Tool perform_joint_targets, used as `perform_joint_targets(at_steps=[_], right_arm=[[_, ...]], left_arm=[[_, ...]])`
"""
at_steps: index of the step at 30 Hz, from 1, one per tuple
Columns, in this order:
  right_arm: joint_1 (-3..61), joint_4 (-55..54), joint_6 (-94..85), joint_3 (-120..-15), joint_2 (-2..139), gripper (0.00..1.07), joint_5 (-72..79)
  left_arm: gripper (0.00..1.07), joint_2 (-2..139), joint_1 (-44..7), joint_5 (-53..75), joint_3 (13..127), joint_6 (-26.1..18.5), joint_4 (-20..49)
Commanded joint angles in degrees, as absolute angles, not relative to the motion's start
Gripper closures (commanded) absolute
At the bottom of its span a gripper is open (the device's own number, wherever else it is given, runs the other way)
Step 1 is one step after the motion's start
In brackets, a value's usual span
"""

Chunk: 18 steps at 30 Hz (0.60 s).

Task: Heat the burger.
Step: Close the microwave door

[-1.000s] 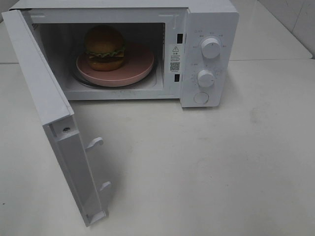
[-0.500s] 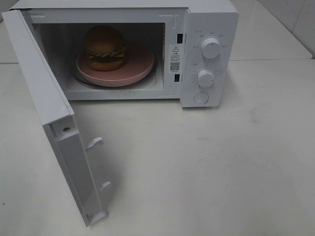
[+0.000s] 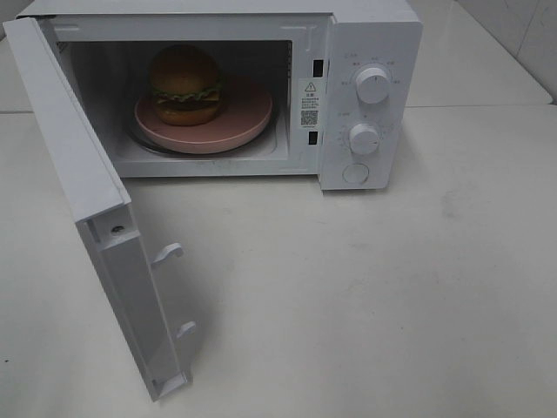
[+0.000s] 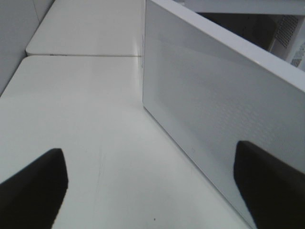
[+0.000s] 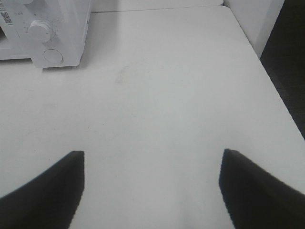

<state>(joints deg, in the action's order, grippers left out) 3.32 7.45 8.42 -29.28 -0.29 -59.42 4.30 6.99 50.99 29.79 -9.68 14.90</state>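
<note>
The burger (image 3: 184, 83) stands on a pink plate (image 3: 248, 113) inside the white microwave (image 3: 370, 35), whose door (image 3: 65, 131) is swung wide open to the left. Neither arm appears in the exterior high view. In the left wrist view my left gripper (image 4: 150, 191) is open just outside the door's outer face (image 4: 214, 109), with nothing between its dark fingers (image 4: 33, 191). In the right wrist view my right gripper (image 5: 152, 191) is open and empty over the bare table, well back from the microwave's control panel (image 5: 62, 28).
The microwave panel carries two knobs (image 3: 372, 85) (image 3: 364, 138) and a round button (image 3: 355, 173). Latch hooks (image 3: 168, 252) stick out of the door's inner edge. The white table (image 3: 392, 287) spreads in front and to the right, with its edge (image 5: 267, 71) near a dark drop.
</note>
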Motion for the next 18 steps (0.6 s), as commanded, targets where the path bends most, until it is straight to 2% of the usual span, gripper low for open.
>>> perform_joint_targets(at_steps=[1,2,3,4,5,6,7,8,9,17,18], right_arm=[[2.9,7.3,8.6,-29.2,-1.8,0.32,-59.3],[2.9,7.3,8.6,-29.2,-1.8,0.32,-59.3],[2.9,7.3,8.6,-29.2,-1.8,0.32,-59.3],[2.9,7.3,8.6,-29.2,-1.8,0.32,-59.3],[2.9,7.3,8.6,-29.2,-1.8,0.32,-59.3],[2.9,7.3,8.6,-29.2,-1.8,0.32,-59.3],[2.9,7.3,8.6,-29.2,-1.8,0.32,-59.3],[2.9,7.3,8.6,-29.2,-1.8,0.32,-59.3],[2.9,7.3,8.6,-29.2,-1.8,0.32,-59.3],[2.9,7.3,8.5,-29.2,-1.8,0.32,-59.3],[2.9,7.3,8.5,-29.2,-1.8,0.32,-59.3]], left_arm=[[0.48,7.3,6.8,43.8,28.9,-9.6,15.0],[0.48,7.3,6.8,43.8,28.9,-9.6,15.0],[0.58,7.8,6.8,42.6,28.5,-9.6,15.0],[0.76,9.3,6.8,41.0,27.6,-9.6,15.0],[0.76,9.3,6.8,41.0,27.6,-9.6,15.0],[0.85,10.1,6.8,40.7,27.2,-9.6,15.2],[1.02,11.1,6.8,39.3,26.1,-9.6,15.4],[1.02,11.1,6.8,39.3,26.1,-9.6,15.4],[1.07,11.8,6.8,37.2,24.9,-9.9,15.5],[1.07,13.3,6.8,25.1,18.2,-9.9,15.5],[1.07,13.9,6.8,20.5,16.3,-9.9,15.6]])
